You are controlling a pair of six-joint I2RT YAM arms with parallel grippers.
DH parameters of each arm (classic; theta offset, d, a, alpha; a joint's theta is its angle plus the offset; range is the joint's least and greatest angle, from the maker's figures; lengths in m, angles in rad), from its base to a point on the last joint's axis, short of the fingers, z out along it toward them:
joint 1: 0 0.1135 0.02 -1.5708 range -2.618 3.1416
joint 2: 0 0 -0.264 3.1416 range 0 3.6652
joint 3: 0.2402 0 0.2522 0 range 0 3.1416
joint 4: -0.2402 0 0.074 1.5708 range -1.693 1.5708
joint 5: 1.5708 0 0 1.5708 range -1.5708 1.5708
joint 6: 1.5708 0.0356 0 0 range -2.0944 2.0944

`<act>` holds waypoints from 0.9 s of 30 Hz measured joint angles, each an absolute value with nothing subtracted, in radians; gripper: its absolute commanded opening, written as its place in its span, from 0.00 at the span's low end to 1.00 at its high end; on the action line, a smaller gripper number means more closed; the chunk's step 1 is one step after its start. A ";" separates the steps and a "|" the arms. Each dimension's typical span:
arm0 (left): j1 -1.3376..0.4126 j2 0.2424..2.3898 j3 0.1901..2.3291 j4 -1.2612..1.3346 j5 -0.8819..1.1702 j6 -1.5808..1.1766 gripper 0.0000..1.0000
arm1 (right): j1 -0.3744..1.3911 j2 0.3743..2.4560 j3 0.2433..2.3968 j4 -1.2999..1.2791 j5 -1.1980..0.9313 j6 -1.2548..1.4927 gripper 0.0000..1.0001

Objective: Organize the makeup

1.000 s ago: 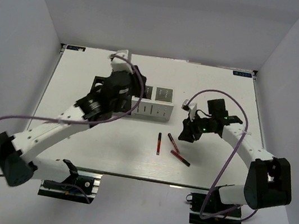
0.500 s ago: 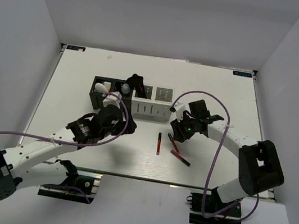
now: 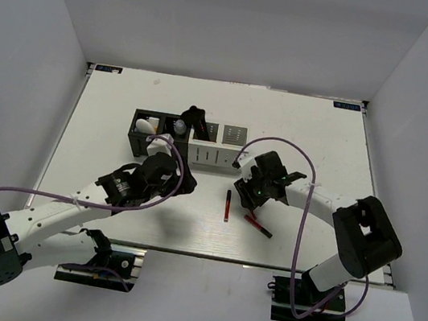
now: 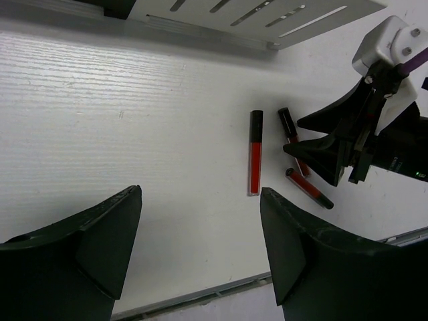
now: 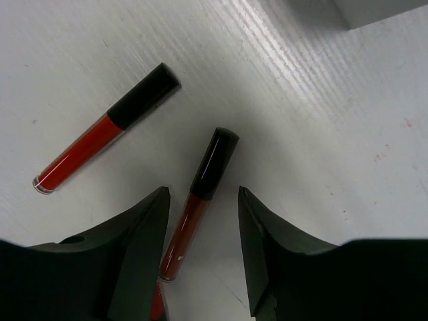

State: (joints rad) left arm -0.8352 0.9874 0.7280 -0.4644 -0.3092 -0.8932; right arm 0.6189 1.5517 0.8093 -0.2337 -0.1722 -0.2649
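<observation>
Jaws wide, the right claw [image 5: 202, 195] straddles the middle thin red stick with black cap [image 5: 196, 207], which lies on the white surface [image 5: 301, 100] nearer than the white slotted box [image 3: 216, 159]. Lower squarely, then pinch its barrel gently. Meanwhile the left claw [image 4: 200, 194] gapes empty.

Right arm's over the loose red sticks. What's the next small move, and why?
Probably lower the right gripper straight down and close on the middle red stick. Its jaws are open and straddle that stick, which lies flat on the table, not yet gripped.
</observation>
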 measured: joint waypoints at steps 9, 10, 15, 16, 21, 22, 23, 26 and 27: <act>-0.841 1.012 0.728 -0.468 -0.314 -0.908 0.82 | 0.635 1.566 0.792 -0.184 -0.125 -0.245 0.30; -0.841 1.016 0.728 -0.467 -0.314 -0.908 0.82 | 0.635 1.566 0.790 -0.176 -0.121 -0.246 0.22; -0.849 1.036 0.728 -0.464 -0.314 -0.911 0.82 | 0.632 1.554 0.769 -0.153 -0.126 -0.248 0.00; -0.849 1.039 0.728 -0.463 -0.314 -0.911 0.82 | 0.631 1.548 0.763 -0.153 -0.132 -0.249 0.00; -0.849 1.055 0.728 -0.455 -0.313 -0.910 0.82 | 0.625 1.498 0.757 -0.262 -0.204 -0.299 0.00; -0.849 1.058 0.728 -0.451 -0.313 -0.910 0.82 | 0.621 1.480 0.759 -0.289 -0.222 -0.315 0.00; -0.849 1.060 0.728 -0.448 -0.312 -0.910 0.82 | 0.617 1.457 0.765 -0.321 -0.247 -0.336 0.00; -0.849 1.060 0.728 -0.437 -0.308 -0.910 0.82 | 0.596 1.386 0.816 -0.393 -0.320 -0.396 0.00; -0.849 1.060 0.728 -0.433 -0.306 -0.910 0.82 | 0.585 1.362 0.840 -0.400 -0.347 -0.411 0.00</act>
